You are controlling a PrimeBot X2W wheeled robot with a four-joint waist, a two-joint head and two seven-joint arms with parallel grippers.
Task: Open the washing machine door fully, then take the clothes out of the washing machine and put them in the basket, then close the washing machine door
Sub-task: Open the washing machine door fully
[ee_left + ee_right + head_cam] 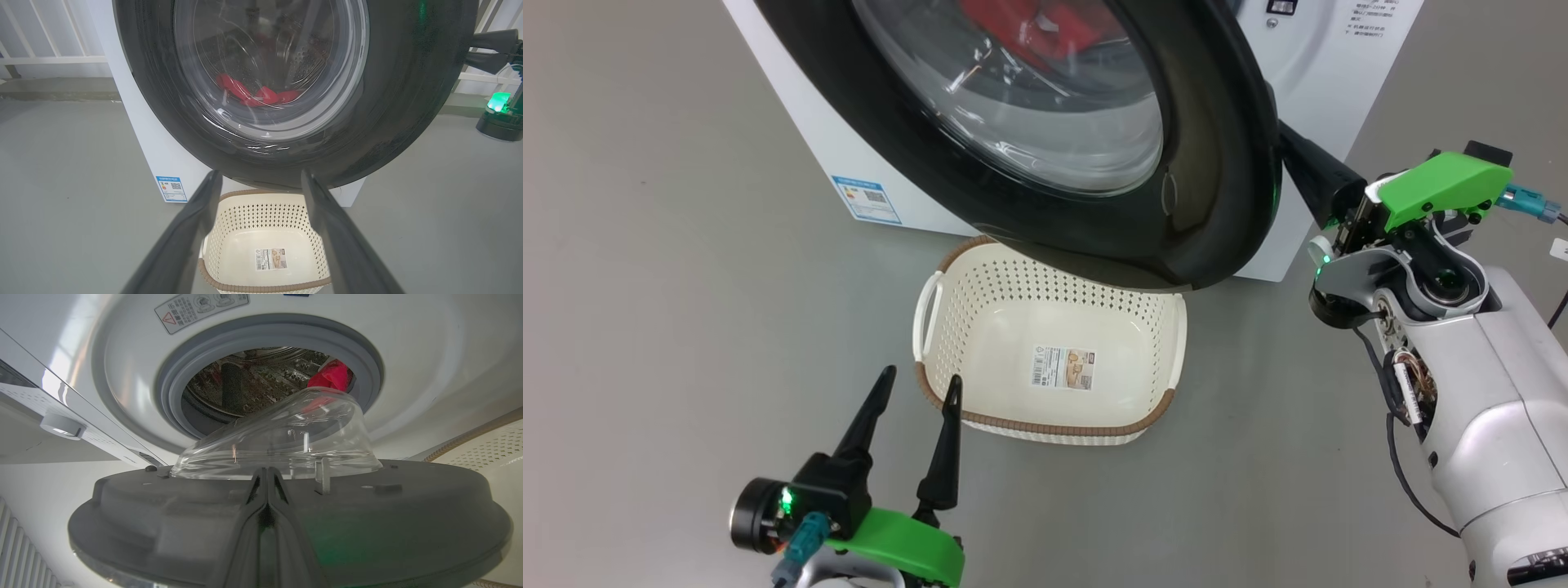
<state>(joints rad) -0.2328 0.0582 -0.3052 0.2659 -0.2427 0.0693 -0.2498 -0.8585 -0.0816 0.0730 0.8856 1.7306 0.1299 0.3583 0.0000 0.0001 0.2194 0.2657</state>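
The white washing machine [1339, 82] has its black-rimmed glass door [1217, 163] swung partly open. Red clothes [333, 373] lie inside the steel drum [261, 379]. The cream perforated basket [1029, 286] sits upright on the floor [645, 327] beneath the door.

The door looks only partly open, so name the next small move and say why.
Probably swing the washing machine door wider with the right gripper: its jaws are shut behind the door's edge, the door overhangs the basket, and the clothes lie in the drum.

The washing machine door [1209, 163] stands ajar over the basket [1013, 287], right tool [1308, 173] behind its edge.
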